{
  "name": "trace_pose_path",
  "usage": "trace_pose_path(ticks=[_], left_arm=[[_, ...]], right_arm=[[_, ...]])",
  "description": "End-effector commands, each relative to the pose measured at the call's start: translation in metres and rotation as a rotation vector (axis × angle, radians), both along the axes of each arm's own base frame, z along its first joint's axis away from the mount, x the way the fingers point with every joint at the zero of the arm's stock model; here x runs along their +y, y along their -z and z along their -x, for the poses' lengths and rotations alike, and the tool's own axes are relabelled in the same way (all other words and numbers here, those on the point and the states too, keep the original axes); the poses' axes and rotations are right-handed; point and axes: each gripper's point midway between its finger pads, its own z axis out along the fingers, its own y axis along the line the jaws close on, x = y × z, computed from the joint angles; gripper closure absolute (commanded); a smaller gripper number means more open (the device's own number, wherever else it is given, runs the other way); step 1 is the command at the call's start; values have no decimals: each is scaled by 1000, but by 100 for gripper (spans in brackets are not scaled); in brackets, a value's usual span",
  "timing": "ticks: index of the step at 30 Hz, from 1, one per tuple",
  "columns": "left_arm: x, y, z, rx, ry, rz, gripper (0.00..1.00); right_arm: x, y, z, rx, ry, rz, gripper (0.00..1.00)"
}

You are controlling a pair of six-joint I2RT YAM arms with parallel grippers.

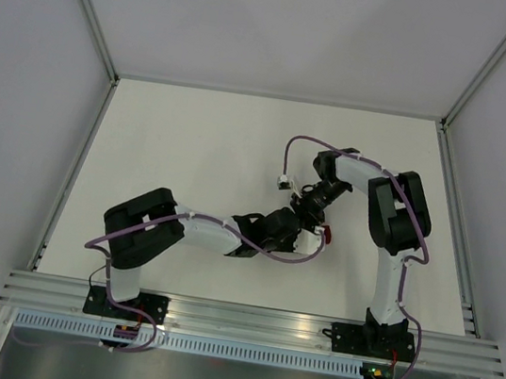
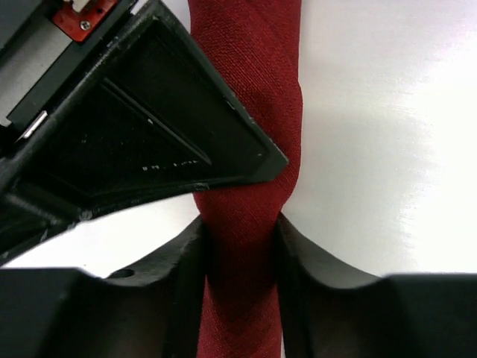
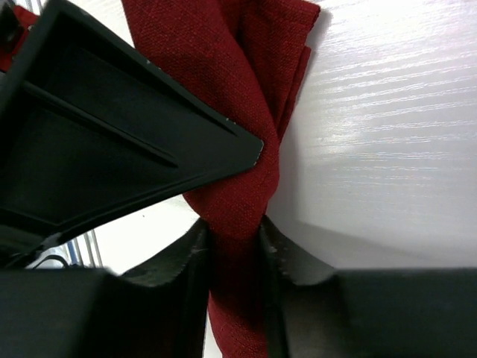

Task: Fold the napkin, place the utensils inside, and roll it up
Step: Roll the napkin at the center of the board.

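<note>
The napkin (image 2: 250,89) is a dark red cloth rolled into a narrow twisted strip on the white table. In the left wrist view the strip runs between the fingers of my left gripper (image 2: 240,227), and both pads press its sides. My right gripper (image 3: 232,227) is shut on the same napkin (image 3: 223,67) further along, near its loose layered end. The two grippers (image 1: 301,221) meet close together at mid-table and cover the cloth in the top view. Each wrist view shows the other gripper's black finger (image 2: 149,134) right beside its own. The utensils are hidden.
The white table (image 1: 190,161) has a metal-framed wall on the left, on the right and at the back. A purple cable (image 1: 302,145) loops above the right arm's wrist. The arm bases sit on the aluminium rail (image 1: 252,323) at the near edge.
</note>
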Motion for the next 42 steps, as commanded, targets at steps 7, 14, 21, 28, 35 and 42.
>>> trace_pose_path(ticks=[7,14,21,28,35,42], left_arm=[[16,29,12,248,9,-72,74],[22,36,10,365,-61,-21,75],[26,42,7,479,-137,26,75],[32,48,-13,556,-277,20,74],[26,45,-31,661,-475,78,73],[7,38,-42,768,-705,191,70]], right_arm=[[-7,7,-6,-7,-31,8,41],[1,-23,-39,-43,88,-52,34],[-10,-60,-86,-169,283,-110,33],[-27,-77,-100,-218,411,-115,33],[-43,-81,-101,-224,470,-92,32],[-54,-75,-104,-238,539,-30,32]])
